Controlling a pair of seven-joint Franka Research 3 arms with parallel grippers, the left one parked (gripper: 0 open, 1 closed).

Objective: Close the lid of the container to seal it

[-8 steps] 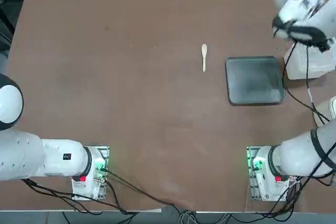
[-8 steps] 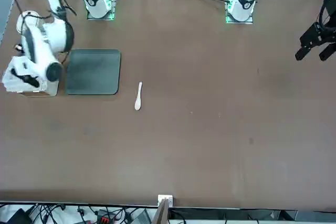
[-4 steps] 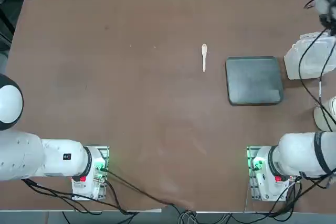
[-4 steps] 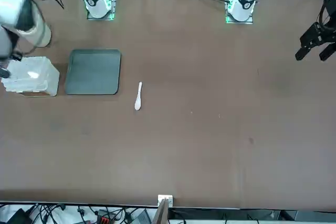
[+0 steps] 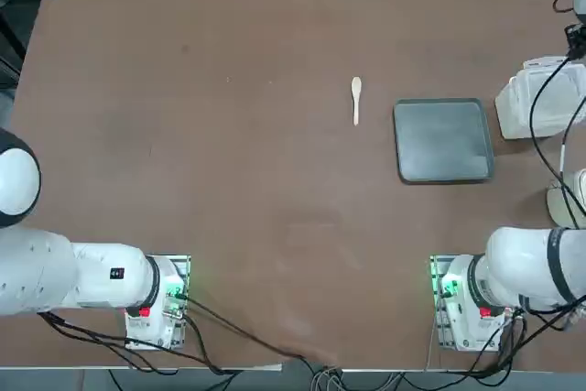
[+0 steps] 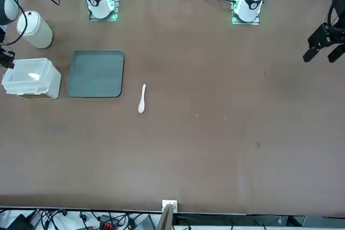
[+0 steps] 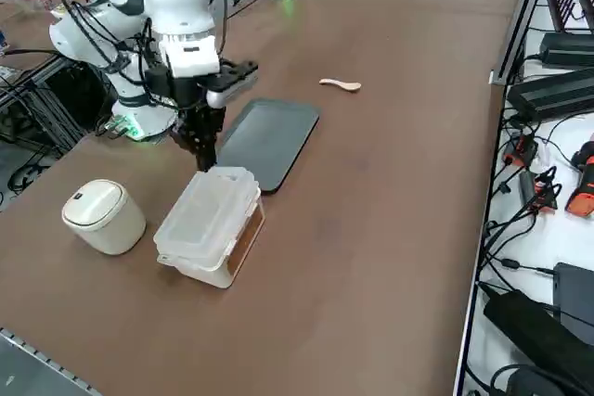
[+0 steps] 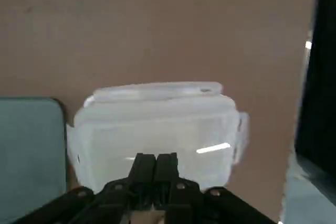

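One gripper (image 7: 202, 157), fingers pressed together, just above container (image 7: 212, 223); lid (image 7: 209, 210) down.

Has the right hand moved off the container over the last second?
No. The right hand, fingers shut, is still above the container.

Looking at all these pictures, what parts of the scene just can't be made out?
- Whether the lid has latched onto the container: no view shows the seam closely.
- The right gripper in the top view: beyond the picture's edge.
- The container's near side in the wrist view: behind the shut fingers.
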